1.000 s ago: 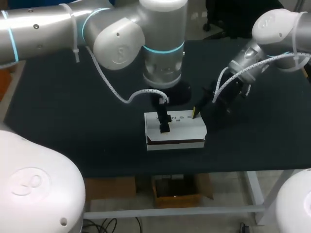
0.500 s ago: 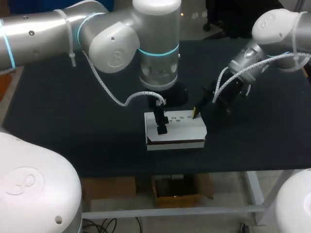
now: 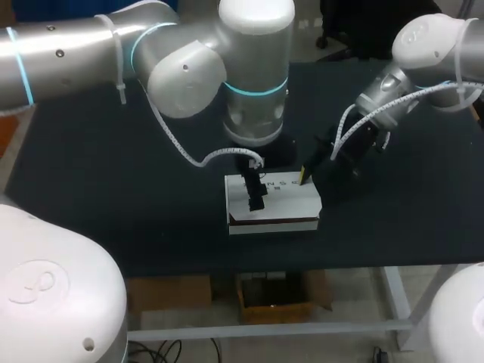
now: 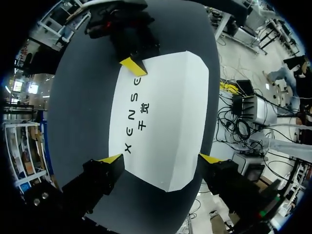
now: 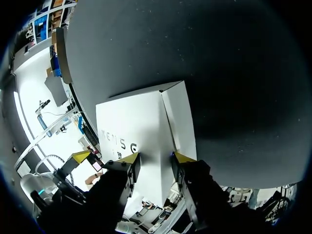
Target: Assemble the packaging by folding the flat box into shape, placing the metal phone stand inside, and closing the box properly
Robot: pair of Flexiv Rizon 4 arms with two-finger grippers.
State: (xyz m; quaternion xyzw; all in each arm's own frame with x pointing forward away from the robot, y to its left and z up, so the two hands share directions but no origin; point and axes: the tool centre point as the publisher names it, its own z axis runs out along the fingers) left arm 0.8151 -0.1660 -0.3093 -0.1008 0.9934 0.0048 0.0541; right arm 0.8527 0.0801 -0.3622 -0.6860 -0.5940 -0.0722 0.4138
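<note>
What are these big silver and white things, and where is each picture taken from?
They are a robot's left arm and right arm, at a dark table. The head view looks down from above and behind them. Each wrist view comes from a camera on one arm's wrist, looking along its end effector, the grabbing part with yellow tips. On the table lies a white box, folded into shape. The left end effector is open, with the box's end between its fingers. The right end effector sits at the box's far corner; I cannot tell whether it grips.
</note>
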